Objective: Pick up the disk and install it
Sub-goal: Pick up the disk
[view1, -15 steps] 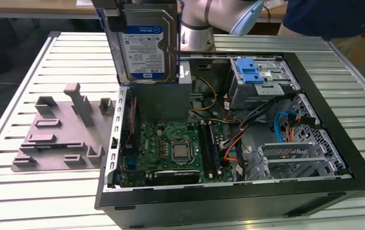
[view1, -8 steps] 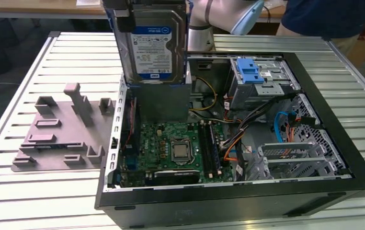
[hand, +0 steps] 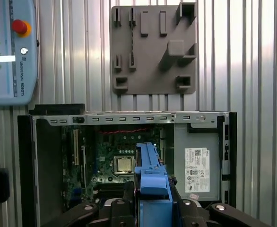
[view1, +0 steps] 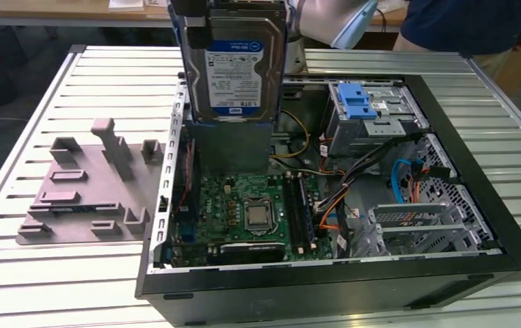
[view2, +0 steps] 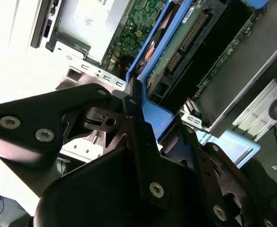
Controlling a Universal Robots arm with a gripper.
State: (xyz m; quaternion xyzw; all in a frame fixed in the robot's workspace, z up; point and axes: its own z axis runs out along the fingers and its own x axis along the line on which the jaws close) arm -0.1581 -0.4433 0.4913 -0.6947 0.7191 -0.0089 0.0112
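Item: the disk (view1: 233, 68), blue-railed, held upright over the open computer case (view1: 334, 287) on the table (view1: 23, 287). The fingers (view2: 138, 137) of the gripper (view2: 160, 118) are clenched on its blue rail; step in hand is the carry, with the disk not yet installed. Seating likely calls for squaring the rails to the drive cage (view1: 370, 109).

Exterior view: access being offered through open case (view1: 334, 277); motherboard (view1: 233, 198) being overhung by disk (view1: 233, 65) at 12 o'clock; drive cage (view1: 393, 123) at 2 o'clock being hemmed by cables (view1: 405, 176).
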